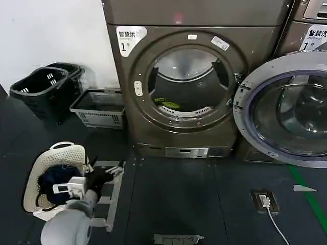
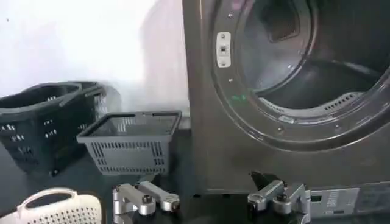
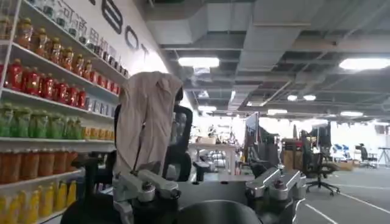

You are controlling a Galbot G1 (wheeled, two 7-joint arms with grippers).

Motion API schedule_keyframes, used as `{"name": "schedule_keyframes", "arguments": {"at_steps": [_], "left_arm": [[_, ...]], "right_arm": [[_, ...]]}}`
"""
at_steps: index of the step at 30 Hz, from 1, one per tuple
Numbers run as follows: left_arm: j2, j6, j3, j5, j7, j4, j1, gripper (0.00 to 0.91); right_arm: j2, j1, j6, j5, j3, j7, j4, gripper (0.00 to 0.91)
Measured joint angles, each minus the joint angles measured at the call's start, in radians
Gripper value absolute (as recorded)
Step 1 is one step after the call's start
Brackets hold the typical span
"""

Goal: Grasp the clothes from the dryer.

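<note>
The clothes point(image 1: 167, 103), a small yellow-green piece, lie crumpled on the floor of the drum just inside the round opening of the dryer point(image 1: 194, 92), toward its left side and near the front lip. The door point(image 1: 286, 109) hangs swung open to the right, so the porthole is free.

The left hand point(image 1: 113, 170) is low on the robot's left, above the floor beside a white basket point(image 1: 51, 163) holding a dark bundle, well apart from the drum; in its wrist view its fingers point(image 2: 146, 198) stand wide with nothing between them. The right hand point(image 3: 210, 185) is spread wide too, pointing out into the room behind, away from the machine.

The fabric is probably light, limp and easy to bunch. A pinch on its raised fold should lift it whole; it may drag on the drum lip.
</note>
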Motion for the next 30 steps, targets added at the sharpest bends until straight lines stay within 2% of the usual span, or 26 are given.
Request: {"name": "schedule_keyframes", "arguments": {"at_steps": [30], "left_arm": [[-0.004, 0.000, 0.008, -0.029, -0.025, 0.014, -0.004, 0.907]], "right_arm": [[0.006, -0.016, 0.000, 0.008, 0.014, 0.019, -0.021, 0.907]]}}
